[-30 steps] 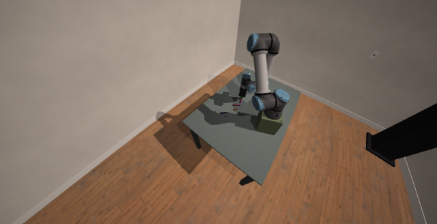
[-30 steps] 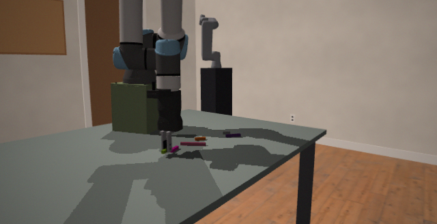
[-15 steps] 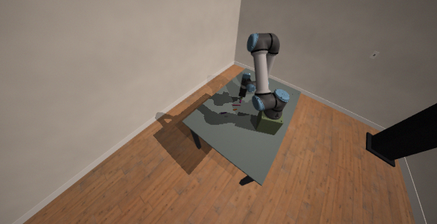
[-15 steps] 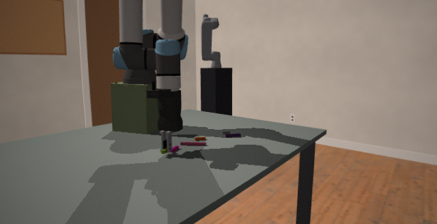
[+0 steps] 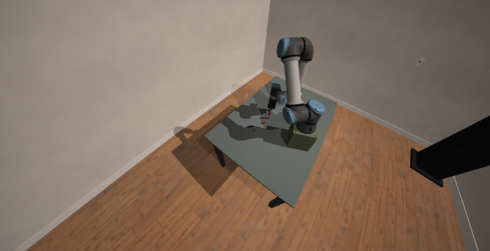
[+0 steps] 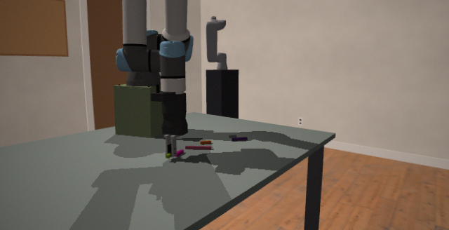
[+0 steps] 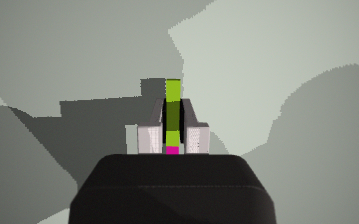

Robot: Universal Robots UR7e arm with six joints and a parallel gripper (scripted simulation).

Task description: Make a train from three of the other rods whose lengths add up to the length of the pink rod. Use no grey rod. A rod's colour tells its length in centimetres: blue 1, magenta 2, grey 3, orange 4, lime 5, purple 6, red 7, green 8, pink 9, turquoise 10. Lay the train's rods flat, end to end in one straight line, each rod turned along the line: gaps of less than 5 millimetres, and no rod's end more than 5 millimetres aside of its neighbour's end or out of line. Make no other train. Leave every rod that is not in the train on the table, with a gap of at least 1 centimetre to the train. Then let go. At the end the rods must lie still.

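Lime rod (image 7: pixel 173 92) clamped in the downward-pointing end effector (image 7: pixel 173 136) at the table (image 6: pixel 245 160).

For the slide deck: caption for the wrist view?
Gripper shut on lime rod, magenta rod at its near end.

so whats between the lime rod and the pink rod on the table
The magenta rod lies between the lime rod, held in the pincer, and the pink rod, in the exterior view.

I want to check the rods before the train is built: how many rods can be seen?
6, others may be hidden: lime rod in the pincer, magenta rod beside it, pink rod, orange rod behind, purple rod farthest right, grey rod beside it.
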